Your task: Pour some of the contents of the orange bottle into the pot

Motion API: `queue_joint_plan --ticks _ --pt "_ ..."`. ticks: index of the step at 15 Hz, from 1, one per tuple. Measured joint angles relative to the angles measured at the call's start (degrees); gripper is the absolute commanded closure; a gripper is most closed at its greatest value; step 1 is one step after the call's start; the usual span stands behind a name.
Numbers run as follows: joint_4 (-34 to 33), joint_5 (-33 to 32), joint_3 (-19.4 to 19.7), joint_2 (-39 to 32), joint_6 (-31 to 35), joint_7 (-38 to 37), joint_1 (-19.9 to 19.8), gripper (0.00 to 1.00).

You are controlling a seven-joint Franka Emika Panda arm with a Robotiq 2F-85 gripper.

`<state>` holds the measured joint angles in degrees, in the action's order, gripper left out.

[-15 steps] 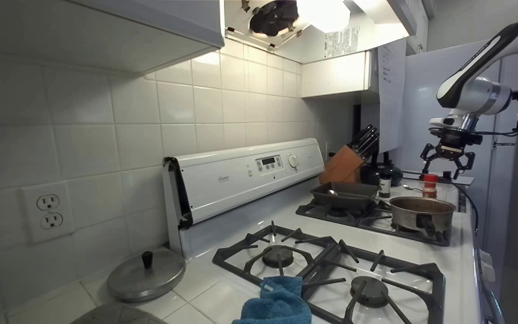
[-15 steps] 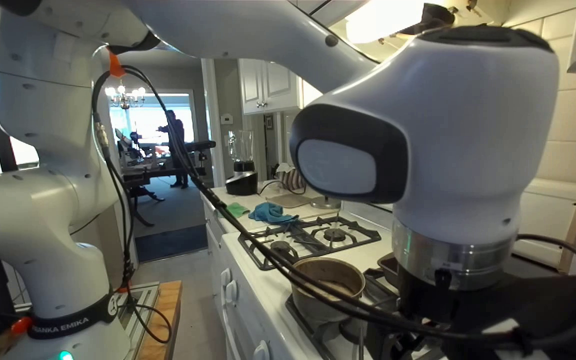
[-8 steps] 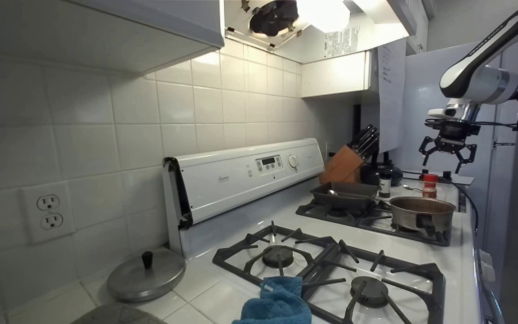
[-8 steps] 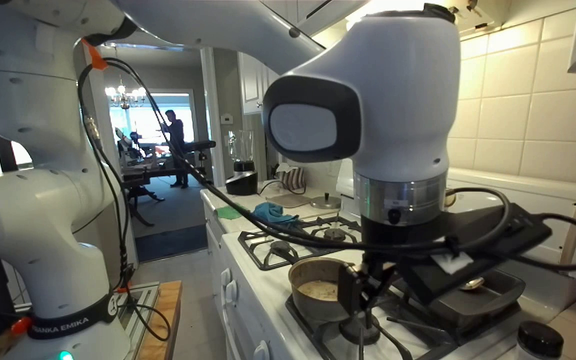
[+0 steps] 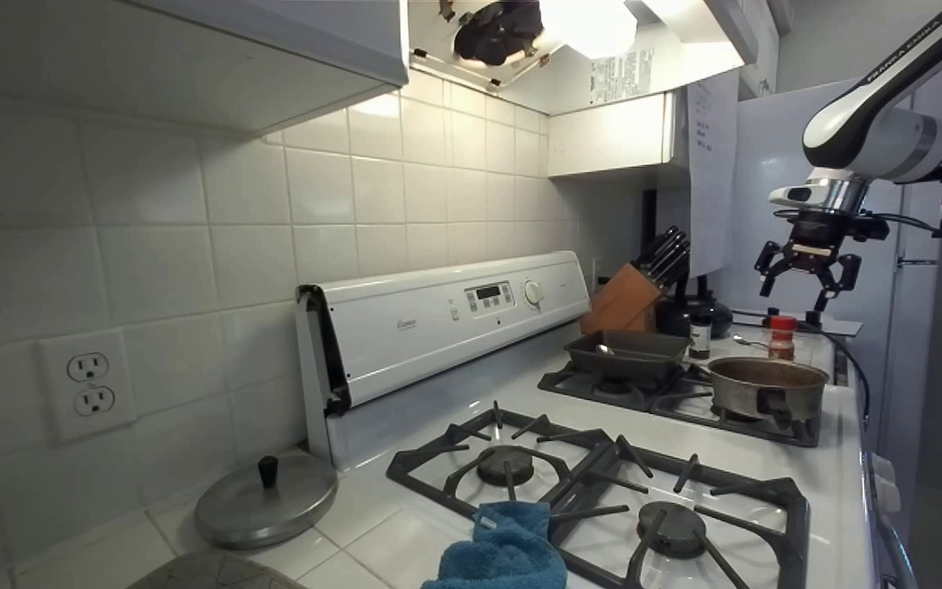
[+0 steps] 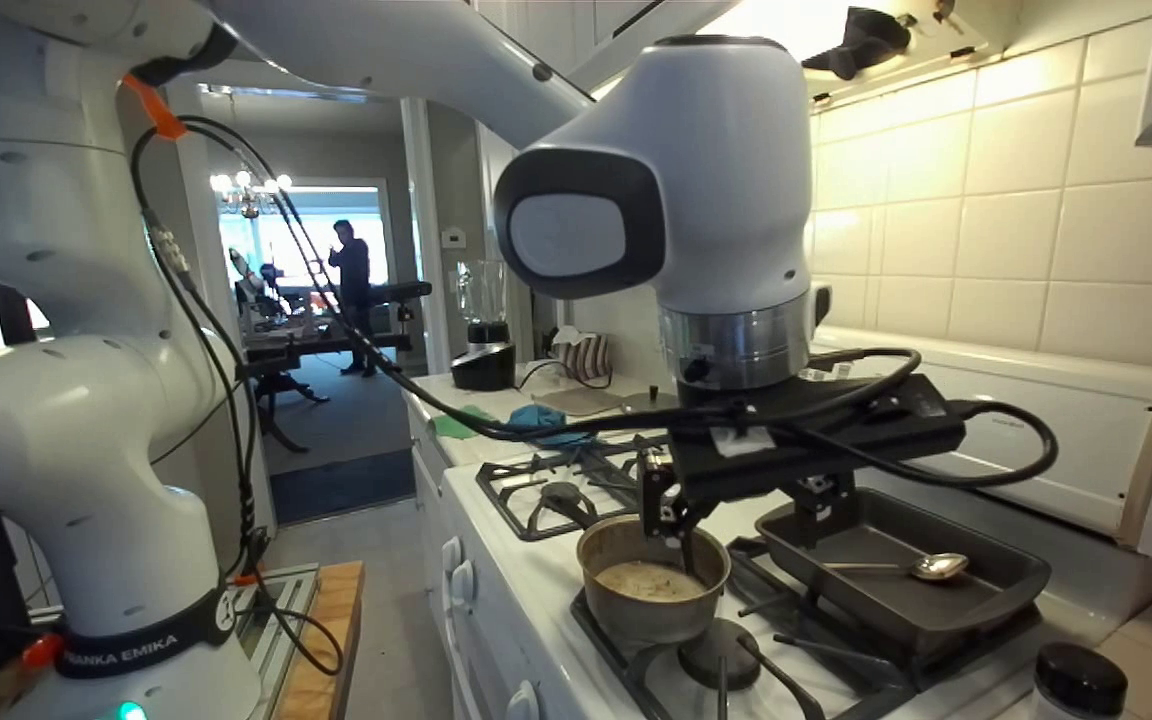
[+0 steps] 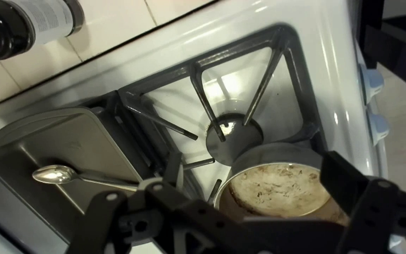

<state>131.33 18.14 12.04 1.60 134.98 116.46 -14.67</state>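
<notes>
The orange bottle (image 5: 782, 347), small with a red cap, stands upright on the counter behind the pot in an exterior view; it does not show in the other views. The steel-grey pot (image 5: 737, 397) sits on a burner grate; it also shows in an exterior view (image 6: 641, 620) with pale contents, and in the wrist view (image 7: 277, 154). My gripper (image 5: 795, 296) is open and empty, well above the counter and the bottle's height. In the wrist view the spread fingers (image 7: 254, 165) frame part of the pot, which lies below; the gripper base hides its near edge.
A dark rectangular pan (image 6: 936, 610) holding a spoon (image 6: 939, 567) sits beside the pot. A dark-capped bottle (image 7: 49, 21) stands on the counter. A knife block (image 5: 622, 301), a round lid (image 5: 266, 503) and a blue towel (image 5: 508, 552) lie around the stove. Cables (image 6: 456, 410) hang along the arm.
My arm has moved up slightly and away from the exterior camera near the robot base, toward the pot. The dark pan and dark-capped bottle have come into view there. The gripper stays open.
</notes>
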Motion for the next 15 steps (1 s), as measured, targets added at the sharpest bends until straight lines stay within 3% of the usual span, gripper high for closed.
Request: queue_joint_plan --ticks 8,15 --pt "0.7 -0.4 -2.9 1.3 0.8 -32.9 4.4 0.00" --pt "3.6 -6.5 -7.8 1.8 9.4 -59.8 9.5 0.00"
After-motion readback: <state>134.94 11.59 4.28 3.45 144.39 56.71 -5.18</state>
